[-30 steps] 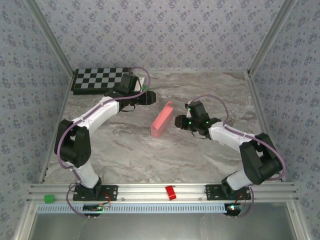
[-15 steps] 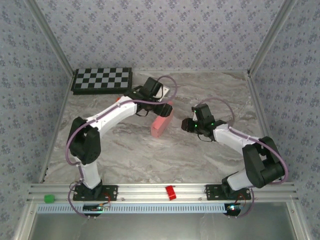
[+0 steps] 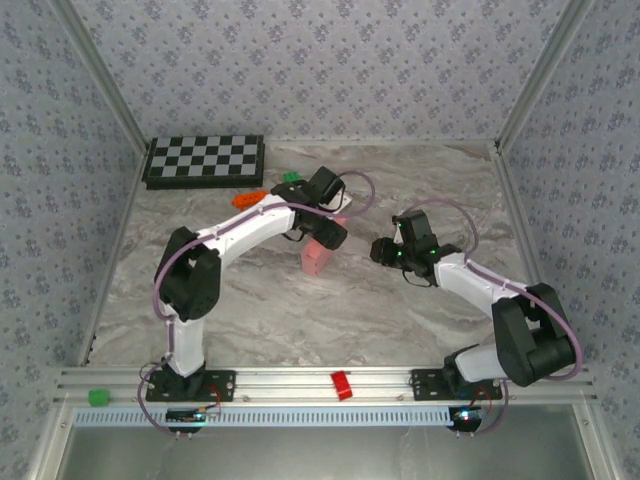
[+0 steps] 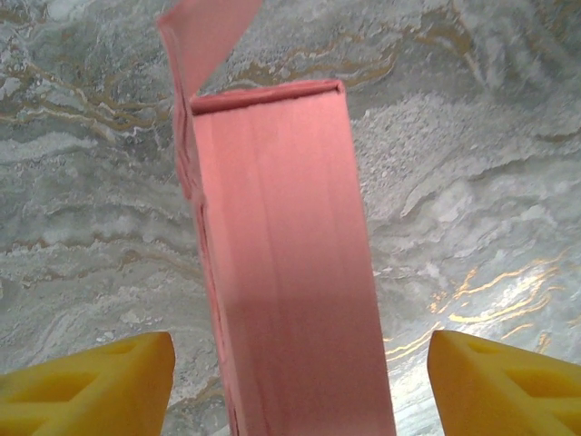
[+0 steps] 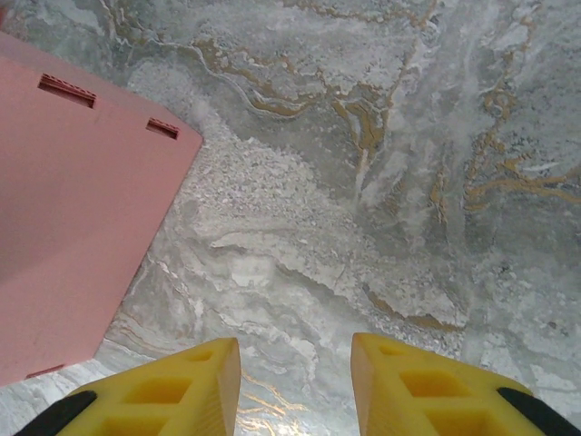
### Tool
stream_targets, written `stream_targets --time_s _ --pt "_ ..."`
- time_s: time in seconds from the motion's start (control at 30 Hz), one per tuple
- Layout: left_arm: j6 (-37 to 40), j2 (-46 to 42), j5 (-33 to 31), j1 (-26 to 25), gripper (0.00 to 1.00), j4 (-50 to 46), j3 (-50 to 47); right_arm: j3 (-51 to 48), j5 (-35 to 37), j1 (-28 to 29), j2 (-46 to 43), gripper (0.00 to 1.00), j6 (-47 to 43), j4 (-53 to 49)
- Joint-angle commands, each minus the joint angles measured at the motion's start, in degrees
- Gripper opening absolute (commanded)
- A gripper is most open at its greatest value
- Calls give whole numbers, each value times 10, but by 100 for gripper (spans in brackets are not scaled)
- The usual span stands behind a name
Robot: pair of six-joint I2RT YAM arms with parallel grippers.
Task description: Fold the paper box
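Note:
The paper box (image 3: 316,258) is a narrow pink box lying on the marble table near the middle. My left gripper (image 3: 331,234) hangs over its far end, open. In the left wrist view the box (image 4: 281,263) runs lengthwise between my yellow fingers (image 4: 91,381), with a gap on each side, and a loose flap (image 4: 204,36) sticks up at its far end. My right gripper (image 3: 381,249) is open to the right of the box, apart from it. The right wrist view shows the box's slotted face (image 5: 73,227) at the left, and the right gripper (image 5: 295,386) holds nothing.
A checkerboard (image 3: 205,160) lies at the back left. A small orange piece (image 3: 248,198) and a green piece (image 3: 291,177) lie behind the left arm. A red block (image 3: 342,385) and a green block (image 3: 97,397) sit on the front rail.
The left arm has swung right from beside the checkerboard and now has its open gripper over the box. The right gripper has drawn back a little to the right.

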Motion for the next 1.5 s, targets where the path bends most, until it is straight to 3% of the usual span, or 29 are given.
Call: stream_targets --time_s 0.0,0.37,0.67,0.83,1.03,1.13,1.47 --pt "27 10 -38 -9 72 -24 17 -7 5 -5 -17 39 -5 -12" --pt "93 0 -60 -20 56 12 -17 -10 3 -8 -19 39 -4 -12" --pt "148 -9 -50 -19 55 26 -36 -13 3 -8 -20 39 -1 -12" --pt "204 -7 -5 -8 55 38 -38 -15 3 -8 -21 39 -1 -13" --pt "259 3 33 11 52 -15 -11 -17 7 -8 -26 39 -1 -17" --pt "303 9 60 20 42 -37 -1 -18 8 -8 -26 39 -1 -18" --pt "419 22 141 43 44 -61 10 -23 10 -8 -25 39 0 -19"
